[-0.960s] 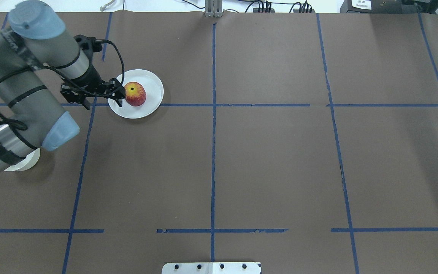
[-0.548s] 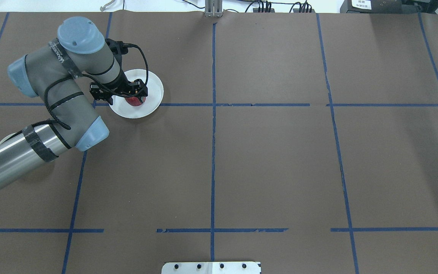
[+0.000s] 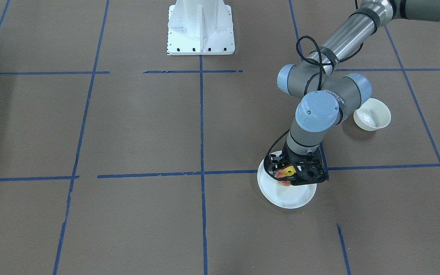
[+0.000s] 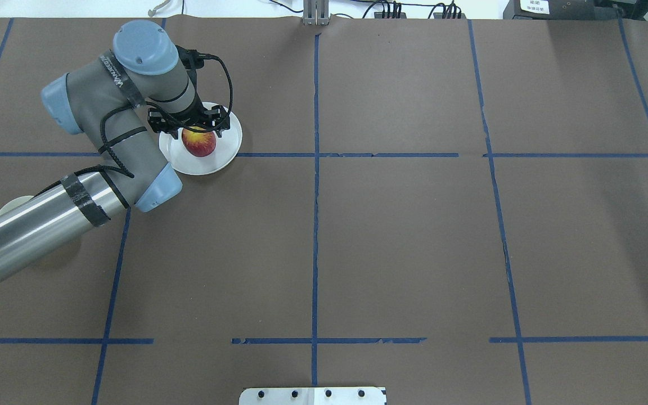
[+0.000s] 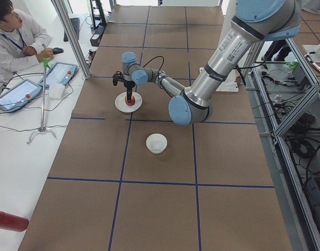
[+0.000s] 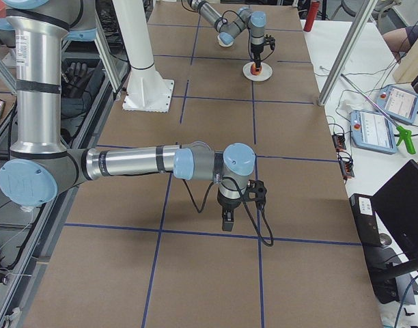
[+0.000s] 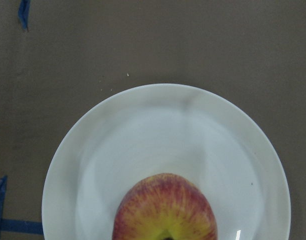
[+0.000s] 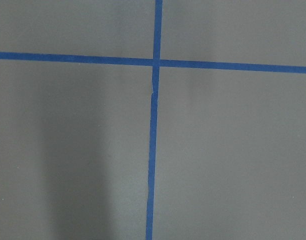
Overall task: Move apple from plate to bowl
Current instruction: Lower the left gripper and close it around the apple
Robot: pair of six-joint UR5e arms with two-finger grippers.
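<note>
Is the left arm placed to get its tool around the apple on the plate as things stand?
Probably yes: the left tool hangs directly over the apple on the plate, jaws apparently open, nothing visible between them.

Bowl (image 4: 11, 204), well off the plate (image 7: 143, 125), was mostly hidden under the left forearm. Apple (image 7: 165, 210) on the plate was cut by the wrist view's bottom edge. Left gripper (image 3: 285, 176) body covered its jaws there; right gripper (image 6: 227, 220) too unclear to read.
</note>
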